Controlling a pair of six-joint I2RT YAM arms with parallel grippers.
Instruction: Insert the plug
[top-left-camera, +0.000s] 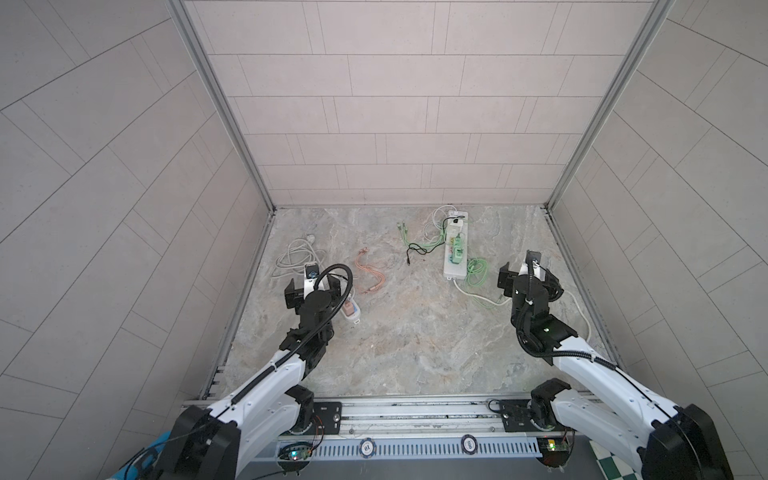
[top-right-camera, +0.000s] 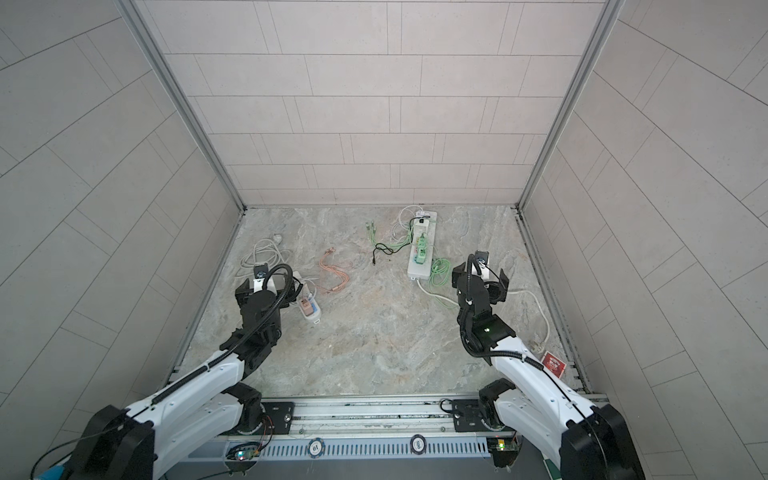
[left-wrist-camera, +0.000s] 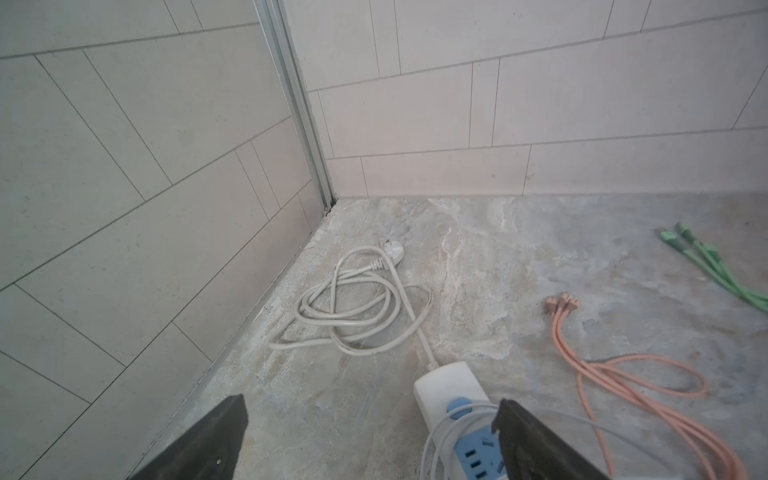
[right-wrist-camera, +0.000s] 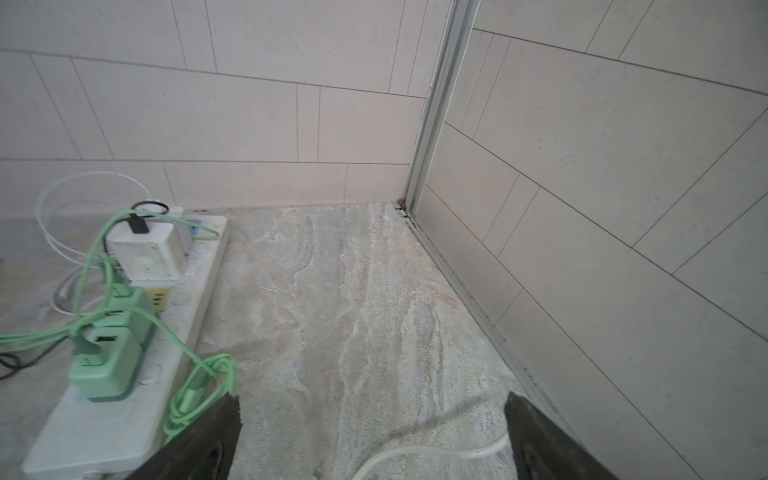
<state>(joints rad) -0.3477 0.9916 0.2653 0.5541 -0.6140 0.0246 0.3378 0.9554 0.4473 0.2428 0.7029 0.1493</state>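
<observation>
A white plug (left-wrist-camera: 392, 249) lies on the stone floor at the end of a coiled white cord (left-wrist-camera: 353, 307), far left in both top views (top-left-camera: 309, 238) (top-right-camera: 277, 239). That cord runs to a small white-and-blue power strip (left-wrist-camera: 449, 386) (top-left-camera: 351, 311) carrying a pink charger (top-right-camera: 306, 308). My left gripper (left-wrist-camera: 370, 415) (top-left-camera: 313, 286) hovers open beside this strip's far end, holding nothing. A long white power strip (right-wrist-camera: 104, 432) (top-left-camera: 454, 270) holds green chargers (right-wrist-camera: 112, 357) and a white charger (right-wrist-camera: 145, 253). My right gripper (right-wrist-camera: 372, 411) (top-left-camera: 530, 278) is open and empty to its right.
Pink cables (top-left-camera: 368, 274) (left-wrist-camera: 623, 374), loose green cable ends (top-left-camera: 401, 226) and a black cable (top-left-camera: 415, 251) lie mid-floor. A green coil (right-wrist-camera: 203, 386) and the long strip's white cord (right-wrist-camera: 436, 451) lie near the right gripper. Tiled walls close three sides. A red card (top-right-camera: 552, 361) lies near right.
</observation>
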